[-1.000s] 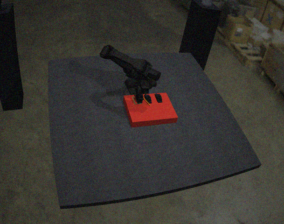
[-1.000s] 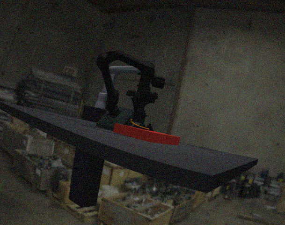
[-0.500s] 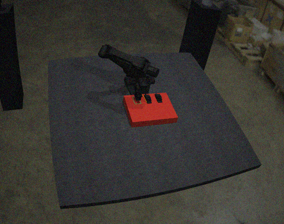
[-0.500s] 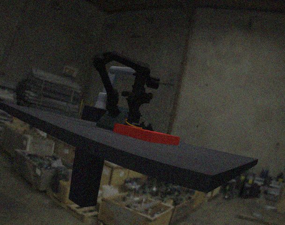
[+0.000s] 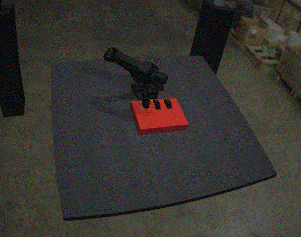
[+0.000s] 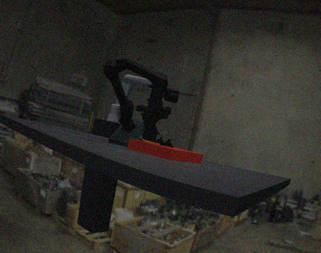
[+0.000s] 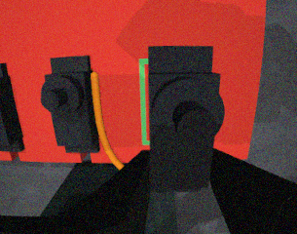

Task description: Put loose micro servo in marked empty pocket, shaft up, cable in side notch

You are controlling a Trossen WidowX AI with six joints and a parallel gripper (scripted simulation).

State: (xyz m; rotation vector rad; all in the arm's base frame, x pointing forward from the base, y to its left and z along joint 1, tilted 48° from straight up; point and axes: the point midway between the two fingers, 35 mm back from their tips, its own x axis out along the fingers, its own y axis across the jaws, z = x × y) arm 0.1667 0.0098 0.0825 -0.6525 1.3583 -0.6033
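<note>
The loose micro servo is dark, held upright with its output shaft facing up toward the wrist camera. My gripper is shut on it, over the green-marked pocket on the red deck. In the wrist view only the outline's left side shows; the servo hides the rest. How far the servo is above or in the pocket is hard to tell. The orange cable curves left of the pocket, toward the neighbouring servo; the side notch cannot be made out.
Two seated servos stand left of the pocket in the wrist view, the nearer one close to the cable and the farther one beyond it. The deck lies on the dark table, in front of the arm's base.
</note>
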